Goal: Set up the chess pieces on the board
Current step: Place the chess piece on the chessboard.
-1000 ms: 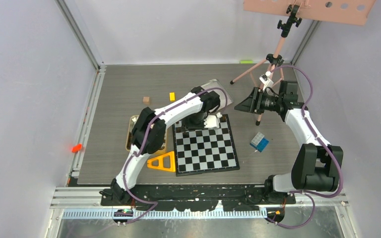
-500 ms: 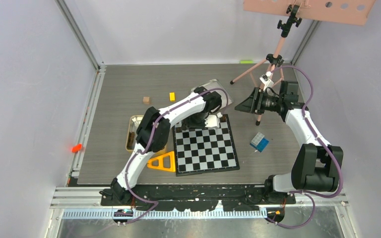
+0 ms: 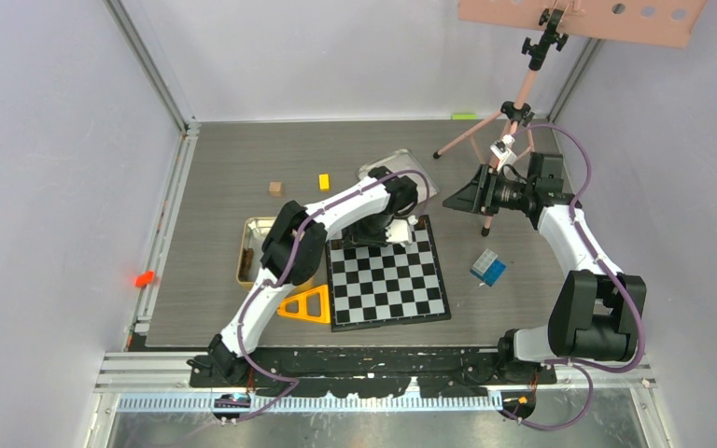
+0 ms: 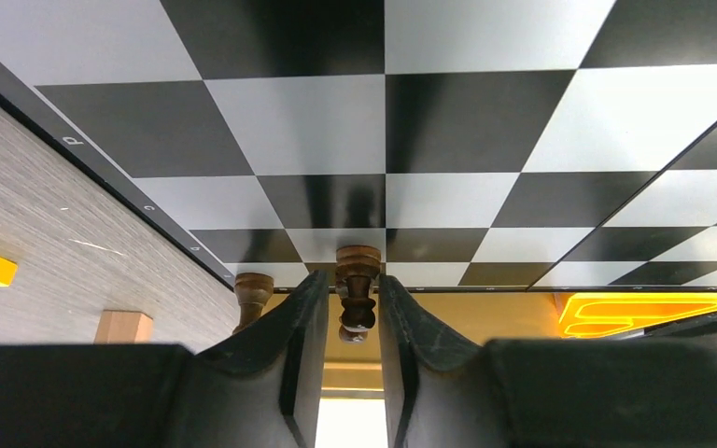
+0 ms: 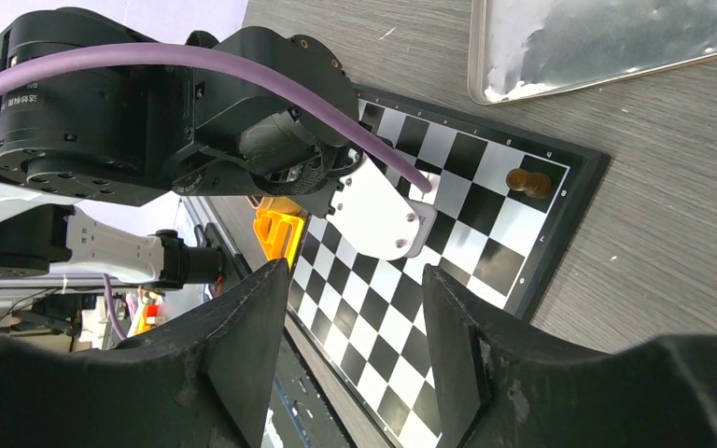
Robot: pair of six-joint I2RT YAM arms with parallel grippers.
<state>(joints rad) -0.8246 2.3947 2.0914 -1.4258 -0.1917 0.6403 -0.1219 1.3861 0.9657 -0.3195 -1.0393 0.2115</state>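
Note:
The board [image 3: 387, 280] lies in the middle of the table. My left gripper [image 3: 400, 227] is down at its back edge. In the left wrist view a dark brown chess piece [image 4: 358, 266] stands on an edge square of the board [image 4: 448, 121], between my left gripper's [image 4: 353, 282] fingers. The jaws are slightly parted, close on both sides of it. A second dark piece [image 4: 252, 291] stands one square to the left. The right wrist view shows one brown piece [image 5: 529, 182] near a board corner. My right gripper [image 3: 462, 198] hangs open and empty beyond the board's back right corner.
A silver tin lid [image 3: 397, 166] lies behind the board and a gold tin [image 3: 254, 247] to its left. An orange triangle [image 3: 306, 306] sits at the front left. A brown cube [image 3: 275, 189], a yellow block [image 3: 324, 181], a blue cube [image 3: 488, 268] and a tripod [image 3: 513, 121] stand around.
The left arm's elbow has shifted slightly right while the gripper stayed at the board's back edge, and its jaws have loosened around the dark piece. The right arm has not moved.

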